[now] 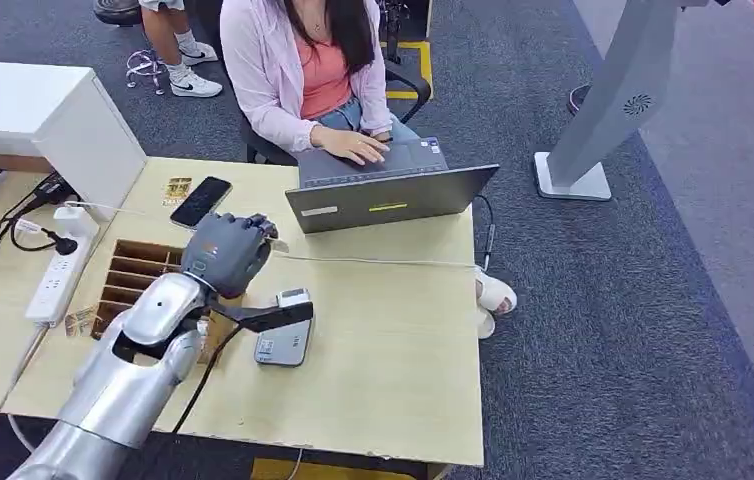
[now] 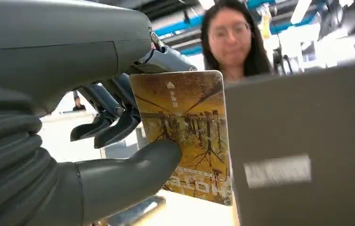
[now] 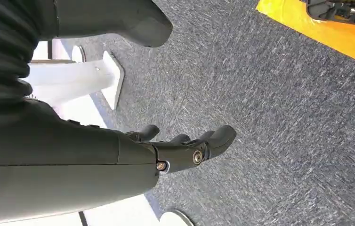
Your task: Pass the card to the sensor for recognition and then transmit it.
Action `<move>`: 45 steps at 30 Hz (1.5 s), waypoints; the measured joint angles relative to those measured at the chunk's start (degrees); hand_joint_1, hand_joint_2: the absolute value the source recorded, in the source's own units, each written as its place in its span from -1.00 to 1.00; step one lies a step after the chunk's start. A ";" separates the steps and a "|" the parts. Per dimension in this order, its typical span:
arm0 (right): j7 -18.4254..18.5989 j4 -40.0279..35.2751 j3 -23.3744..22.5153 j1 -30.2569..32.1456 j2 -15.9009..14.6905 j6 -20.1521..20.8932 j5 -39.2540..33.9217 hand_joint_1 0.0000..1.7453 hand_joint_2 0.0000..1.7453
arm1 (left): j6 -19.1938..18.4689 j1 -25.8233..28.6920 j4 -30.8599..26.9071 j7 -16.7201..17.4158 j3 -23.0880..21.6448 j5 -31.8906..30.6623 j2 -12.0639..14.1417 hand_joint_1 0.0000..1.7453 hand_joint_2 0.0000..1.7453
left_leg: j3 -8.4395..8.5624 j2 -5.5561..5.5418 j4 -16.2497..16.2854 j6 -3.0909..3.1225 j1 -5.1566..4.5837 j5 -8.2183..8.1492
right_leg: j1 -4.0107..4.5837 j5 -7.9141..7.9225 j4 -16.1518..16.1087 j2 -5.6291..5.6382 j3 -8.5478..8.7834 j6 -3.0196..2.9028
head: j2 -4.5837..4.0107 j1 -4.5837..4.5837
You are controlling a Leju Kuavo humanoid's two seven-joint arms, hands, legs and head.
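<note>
Hand first: your left hand (image 2: pixel 95 141) grips the card (image 2: pixel 185 136), thumb pressed on its printed golden face and a finger behind its upper edge, so the card stands roughly upright just past the palm. In the head view you see that left hand (image 1: pixel 226 252) raised above the counter (image 1: pixel 393 350), over the far right end of the wooden slotted box (image 1: pixel 133 275), and only a pale corner of the card (image 1: pixel 275 244) peeks out beside the fingers. Just beside the hand, toward you, lies the small grey sensor (image 1: pixel 285 338) flat on the counter. The card is up in the air, apart from the sensor. Past the hand a laptop (image 1: pixel 388 190) stands open with its lid back toward you, and a person (image 1: pixel 318 70) sits behind it with a hand on the keys. A black phone (image 1: pixel 201 201) and another golden card (image 1: pixel 177 189) lie on the counter beyond the box; a white power strip (image 1: pixel 61 268) lies to the left.

Your right hand (image 3: pixel 185 150) hangs over grey carpet (image 3: pixel 270 108), holding nothing, its fingers loosely curved and apart.
</note>
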 joint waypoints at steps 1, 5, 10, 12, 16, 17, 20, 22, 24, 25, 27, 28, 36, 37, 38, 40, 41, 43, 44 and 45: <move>0.02 0.00 0.00 0.00 0.02 0.00 0.09 -1.00 1.00 | -0.11 0.14 0.78 0.04 -0.39 0.04 -0.28 1.00 1.00 | 0.00 0.00 0.00 0.00 0.00 0.00 | 0.00 0.00 0.00 0.00 0.00 0.00 | 0.00 0.00; 0.04 0.00 -0.04 -0.02 0.15 -0.02 0.35 -1.00 1.00 | -1.07 0.26 4.05 0.13 -2.12 0.88 -1.09 1.00 1.00 | -0.01 0.00 0.00 0.00 0.00 0.00 | 0.00 0.00 0.00 0.00 0.00 0.00 | 0.00 0.00; 0.02 0.00 -0.20 -0.01 0.35 0.04 0.42 -1.00 1.00 | -2.51 0.91 7.80 -0.33 -4.02 1.99 -1.99 1.00 1.00 | -0.01 0.00 0.00 0.00 -0.01 0.00 | 0.00 0.00 0.00 0.00 0.00 0.00 | 0.00 0.00; 0.02 0.00 -0.26 0.00 0.39 0.04 0.41 -1.00 1.00 | -2.95 1.07 9.11 -0.44 -4.33 2.29 -2.21 1.00 1.00 | -0.01 0.00 0.00 0.00 0.00 0.00 | 0.00 0.00 0.00 0.00 -0.01 0.00 | 0.00 0.00; 0.02 0.00 -0.28 0.00 0.44 0.07 0.57 -1.00 1.00 | -3.10 1.08 10.55 -0.35 -4.92 2.77 -2.32 1.00 1.00 | -0.01 0.00 0.00 0.00 0.00 0.00 | 0.00 0.00 0.00 0.00 0.00 0.00 | 0.00 0.00; 0.02 0.00 -0.28 0.00 0.44 0.17 0.59 -1.00 1.00 | -3.14 1.08 10.84 -0.33 -4.94 2.82 -2.34 1.00 1.00 | 0.00 0.00 0.00 0.00 0.00 0.00 | 0.01 0.00 0.00 0.00 -0.01 0.00 | 0.00 0.00; 0.02 0.00 -0.28 -0.01 0.46 0.22 0.74 -1.00 1.00 | -3.85 1.08 11.87 -0.31 -5.38 3.15 -2.43 1.00 1.00 | -0.01 0.00 0.00 0.00 0.00 0.00 | 0.00 0.00 0.00 0.00 0.00 0.00 | 0.00 0.00; 0.02 0.00 -0.28 -0.02 0.48 0.22 0.79 -1.00 1.00 | -4.67 1.05 13.38 -0.24 -6.01 3.37 -2.67 1.00 1.00 | -0.01 0.00 0.00 0.00 0.00 0.00 | 0.00 0.00 0.00 -0.01 0.00 0.00 | 0.00 0.02; 0.02 0.00 -0.31 -0.01 0.50 0.22 0.96 -1.00 1.00 | -5.42 1.02 14.57 -0.15 -6.53 3.76 -2.82 1.00 1.00 | -0.01 0.00 0.00 0.00 0.00 0.00 | 0.00 0.00 0.00 0.00 0.00 0.00 | 0.00 0.00; 0.02 0.00 -0.31 0.00 0.50 0.22 1.09 -1.00 1.00 | -6.14 0.66 15.74 0.13 -6.99 4.31 -2.99 1.00 1.00 | 0.00 -0.03 0.00 0.00 0.00 0.00 | 0.00 0.00 0.00 -0.04 0.02 0.00 | 0.00 0.00; 0.04 0.00 -0.31 -0.04 0.59 0.22 1.11 -1.00 1.00 | -6.36 0.06 16.96 0.59 -7.56 4.48 -3.21 1.00 1.00 | 0.03 -0.05 0.00 0.01 0.00 -0.01 | -0.01 0.00 0.00 -0.06 0.07 0.00 | 0.00 0.00; 0.04 0.00 -0.31 -0.04 0.61 0.22 1.14 -1.00 1.00 | -6.36 -0.21 17.38 0.63 -7.85 4.57 -3.32 1.00 1.00 | 0.05 -0.05 0.00 0.01 0.00 -0.01 | -0.01 0.00 0.00 -0.06 0.09 0.00 | 0.00 0.00; 0.04 0.00 -0.31 -0.01 0.70 0.22 1.27 -1.00 1.00 | -6.40 -1.04 18.95 0.63 -8.50 4.79 -3.69 1.00 1.00 | 0.20 -0.05 -0.01 0.00 0.00 0.01 | 0.00 0.01 0.00 -0.06 0.22 0.01 | 0.00 -0.02; 0.07 0.00 -0.31 -0.01 0.70 0.22 1.27 -1.00 1.00 | -6.60 -1.14 19.14 0.66 -8.65 4.96 -3.69 1.00 1.00 | 0.22 -0.05 -0.01 0.00 0.00 0.01 | 0.00 0.01 0.00 -0.06 0.24 0.01 | 0.00 0.00; 0.11 0.00 -0.31 -0.01 0.72 0.22 1.31 -1.00 1.00 | -6.84 -1.24 19.28 0.68 -8.76 5.27 -3.69 1.00 1.00 | 0.24 -0.05 -0.01 0.00 0.00 0.01 | 0.00 0.01 0.00 -0.06 0.27 0.00 | 0.00 0.00; 0.11 0.00 -0.31 -0.02 0.72 0.22 1.49 -1.00 1.00 | -7.32 -1.35 19.45 0.72 -8.87 5.73 -3.69 1.00 1.00 | 0.28 -0.05 -0.01 0.00 0.00 0.01 | 0.00 0.01 0.00 -0.06 0.31 0.00 | 0.00 0.00; 0.11 0.00 -0.31 -0.02 0.72 0.22 1.51 -1.00 1.00 | -7.32 -1.39 19.69 0.74 -8.92 5.92 -3.69 1.00 1.00 | 0.29 -0.05 -0.01 0.00 0.00 0.01 | 0.00 0.01 0.00 -0.06 0.32 0.00 | 0.00 0.00; 0.11 0.00 -0.31 -0.02 0.74 0.22 1.60 -1.00 1.00 | -7.17 -1.42 19.78 1.05 -9.05 6.21 -3.71 1.00 1.00 | 0.30 -0.05 -0.01 0.00 0.00 0.01 | 0.00 0.01 0.00 -0.06 0.34 0.00 | 0.00 0.00; 0.02 0.00 -0.31 -0.02 0.74 0.22 1.60 -1.00 1.00 | -7.06 -1.45 19.89 1.22 -9.11 6.27 -3.71 1.00 1.00 | 0.31 -0.05 -0.01 0.00 0.00 0.01 | 0.00 0.01 0.00 -0.06 0.35 0.00 | 0.00 0.00; 0.00 0.00 -0.31 -0.02 0.74 0.22 1.62 -1.00 1.00 | -6.88 -1.47 20.04 1.64 -9.20 6.38 -3.71 1.00 1.00 | 0.31 -0.05 -0.01 0.00 0.00 0.01 | 0.00 0.01 0.00 -0.06 0.36 0.01 | 0.00 0.00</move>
